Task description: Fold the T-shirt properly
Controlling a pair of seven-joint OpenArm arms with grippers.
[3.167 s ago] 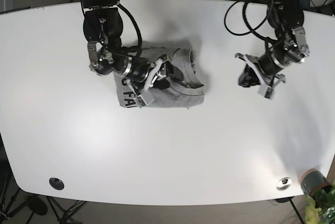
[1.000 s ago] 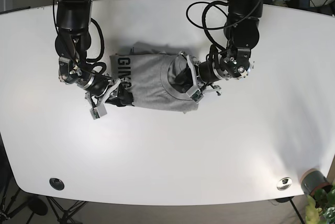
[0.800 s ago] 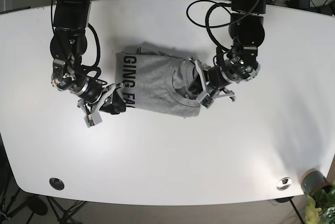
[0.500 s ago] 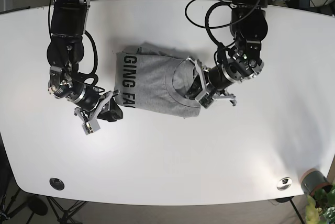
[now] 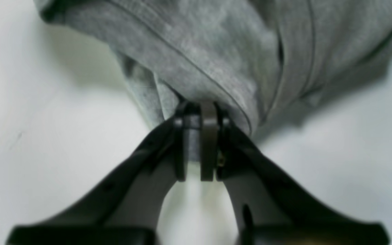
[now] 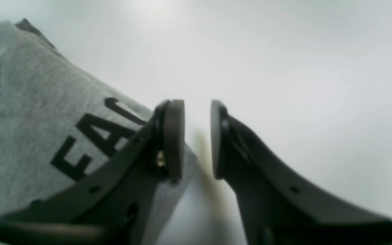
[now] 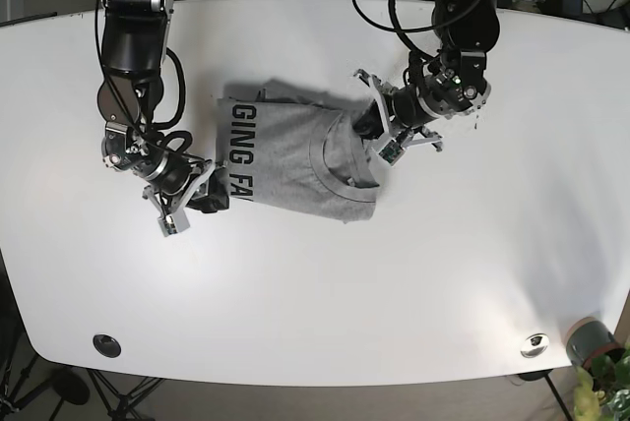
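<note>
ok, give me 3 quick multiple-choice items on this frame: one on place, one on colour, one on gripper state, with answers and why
1. Where does the T-shirt lie on the table?
A. between the two arms
B. at the near edge
C. hanging off the side

2. What colour is the shirt?
A. white
B. grey with black letters
C. blue

3. What is the left gripper doing?
A. open above bare table
B. shut on the shirt's fabric
C. out of view

Answers:
1 A, the base view shows it mid-table between both arms.
2 B, grey cloth with black lettering shows in the right wrist view.
3 B, its jaws pinch a fold; the right gripper is mostly shut beside the shirt.
</note>
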